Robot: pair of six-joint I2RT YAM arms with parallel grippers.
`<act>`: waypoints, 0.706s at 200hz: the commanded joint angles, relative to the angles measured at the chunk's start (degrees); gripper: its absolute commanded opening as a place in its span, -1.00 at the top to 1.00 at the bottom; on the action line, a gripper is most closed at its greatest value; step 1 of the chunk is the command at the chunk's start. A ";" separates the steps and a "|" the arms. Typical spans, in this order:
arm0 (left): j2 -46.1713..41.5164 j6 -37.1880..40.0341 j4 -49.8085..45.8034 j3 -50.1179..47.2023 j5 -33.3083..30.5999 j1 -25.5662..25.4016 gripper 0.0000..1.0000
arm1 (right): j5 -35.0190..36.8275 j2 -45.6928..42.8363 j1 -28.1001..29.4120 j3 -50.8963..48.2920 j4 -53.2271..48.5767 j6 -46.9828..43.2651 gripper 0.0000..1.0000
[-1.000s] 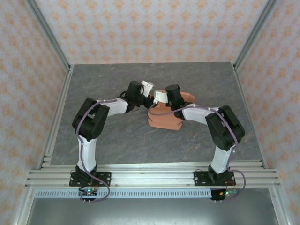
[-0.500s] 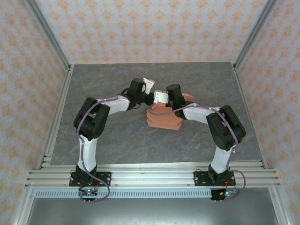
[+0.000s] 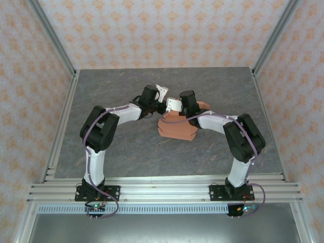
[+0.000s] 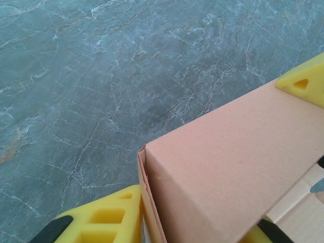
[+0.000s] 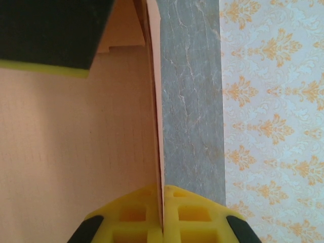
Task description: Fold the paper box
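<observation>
Grey table (image 3: 113, 158); arms (image 3: 126, 114) overlap the paper box (image 3: 174, 130).

Both arms bent inward, left gripper (image 4: 202, 152) astride the paper box (image 3: 177, 129), right gripper (image 5: 163, 205) pinched on its edge

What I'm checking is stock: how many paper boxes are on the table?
1. The paper box lies on the table, one end between the left fingers, a wall pinched by the right fingers. Another could hide beneath it.
</observation>
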 commanded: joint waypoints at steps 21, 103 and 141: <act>-0.38 -2.28 -5.43 0.38 -7.79 1.38 0.64 | -1.87 -3.05 0.11 1.05 -1.62 1.79 1.00; -2.44 -0.93 -6.87 -2.18 -8.08 0.77 0.37 | -0.59 -2.34 0.24 2.29 -2.42 2.81 1.00; -2.77 -1.70 -6.05 -3.82 -7.16 0.41 0.28 | -0.04 -2.21 0.27 3.00 -2.81 2.83 1.00</act>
